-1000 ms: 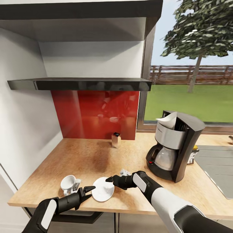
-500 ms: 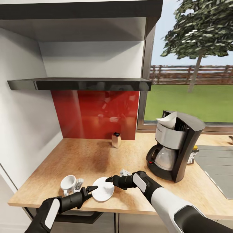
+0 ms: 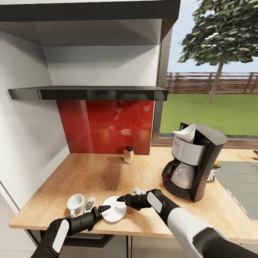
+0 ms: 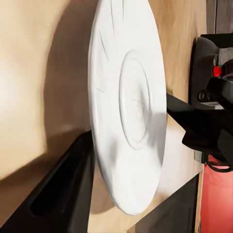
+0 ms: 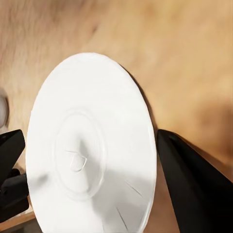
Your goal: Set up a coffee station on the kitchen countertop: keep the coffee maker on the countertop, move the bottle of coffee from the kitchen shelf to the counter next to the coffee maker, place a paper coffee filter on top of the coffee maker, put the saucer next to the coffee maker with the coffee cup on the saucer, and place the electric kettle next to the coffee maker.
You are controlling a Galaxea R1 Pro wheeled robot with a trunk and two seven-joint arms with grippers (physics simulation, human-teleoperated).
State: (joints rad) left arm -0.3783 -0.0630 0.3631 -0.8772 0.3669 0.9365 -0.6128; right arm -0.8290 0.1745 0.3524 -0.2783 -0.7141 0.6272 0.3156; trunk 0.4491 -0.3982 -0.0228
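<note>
Saucer (image 3: 114, 209): on the table, well left of the coffee maker (image 3: 193, 165).
Left tool (image 3: 101, 209): spread, fingers straddling its rim.
Right tool (image 3: 121, 198): spread at the opposite rim.
Risk: competing pushes could flip it against the coffee cup (image 3: 75, 202).

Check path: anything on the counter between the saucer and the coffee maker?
Nothing visible blocks it. Between the saucer and the coffee maker lies bare countertop, crossed only by the right gripper and its arm at the saucer's rim.
</note>
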